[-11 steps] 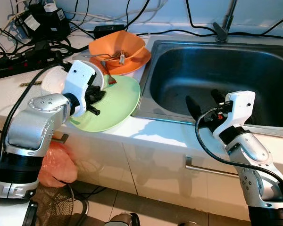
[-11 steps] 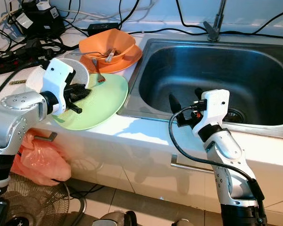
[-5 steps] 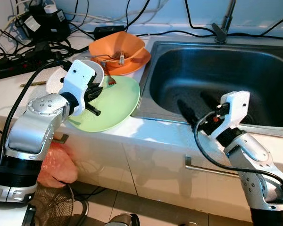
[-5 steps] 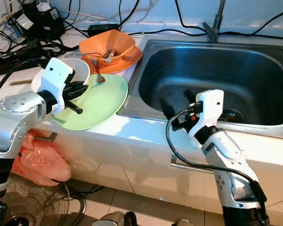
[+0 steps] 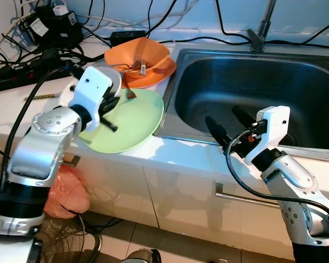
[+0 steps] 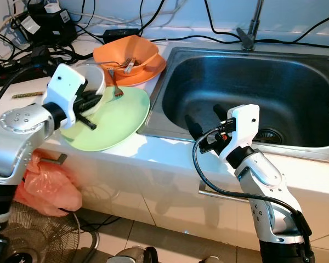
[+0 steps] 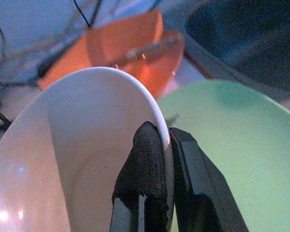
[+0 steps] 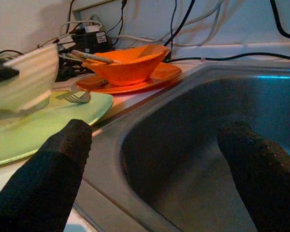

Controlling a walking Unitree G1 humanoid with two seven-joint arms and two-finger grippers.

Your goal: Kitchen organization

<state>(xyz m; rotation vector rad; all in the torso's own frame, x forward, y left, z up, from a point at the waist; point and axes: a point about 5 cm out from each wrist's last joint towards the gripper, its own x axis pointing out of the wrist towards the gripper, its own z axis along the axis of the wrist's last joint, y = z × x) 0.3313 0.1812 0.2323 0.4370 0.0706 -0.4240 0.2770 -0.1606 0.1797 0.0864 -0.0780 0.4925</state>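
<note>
While the left gripper [image 7: 166,145] pinches the rim of the white bowl [image 7: 63,145] above the green plate [image 5: 132,123] on the table [image 5: 11,109], an orange bowl [image 5: 138,53] sits behind it, and the right gripper [image 5: 226,123] hangs spread wide and empty over the sink [image 5: 296,87] edge.

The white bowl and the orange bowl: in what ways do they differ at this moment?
The white bowl is pinched at its rim by the left gripper and tilted over the green plate; the orange bowl sits free on an orange plate. The white bowl looks empty; the orange bowl holds cutlery. Both stand left of the sink.
</note>
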